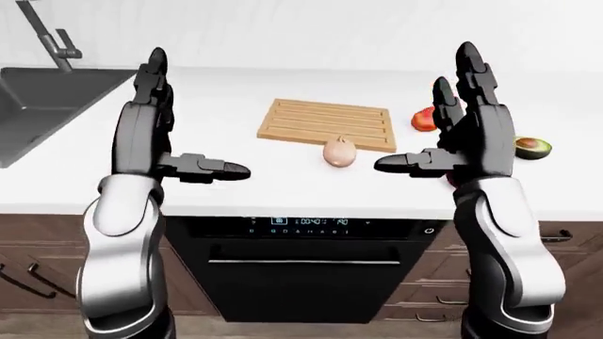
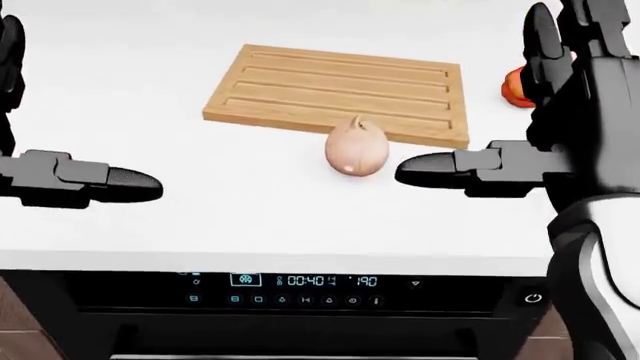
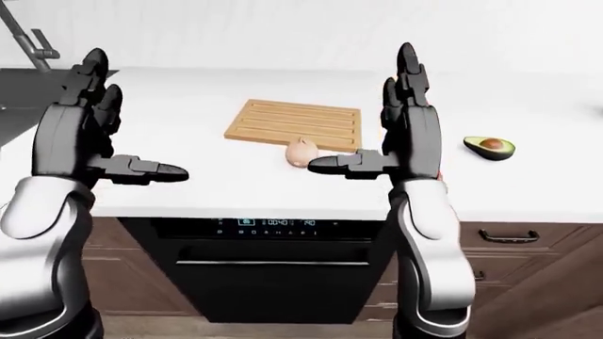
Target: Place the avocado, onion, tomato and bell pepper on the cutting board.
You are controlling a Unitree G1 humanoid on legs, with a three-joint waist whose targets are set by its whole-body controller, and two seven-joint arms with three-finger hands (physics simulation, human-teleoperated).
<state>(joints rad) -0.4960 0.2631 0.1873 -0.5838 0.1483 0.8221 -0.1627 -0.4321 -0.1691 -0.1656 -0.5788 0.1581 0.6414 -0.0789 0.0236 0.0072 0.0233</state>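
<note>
Fingers spread wide, both hands empty: left hand [image 1: 155,134], right hand [image 1: 471,134]. Tomato [image 1: 424,119] half hidden behind right hand. Onion [image 2: 356,149] center frame, touching cutting board [image 2: 340,90] edge, tip pointing up-frame. Avocado [image 3: 489,146] right.

Sink [image 1: 42,99], faucet [image 1: 45,35], black oven [image 1: 302,272]

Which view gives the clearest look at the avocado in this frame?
The right-eye view: the avocado lies fully exposed on the white counter, cut face up, right of the right hand. The left-eye view shows it partly behind that hand. The head view does not show it at all.
</note>
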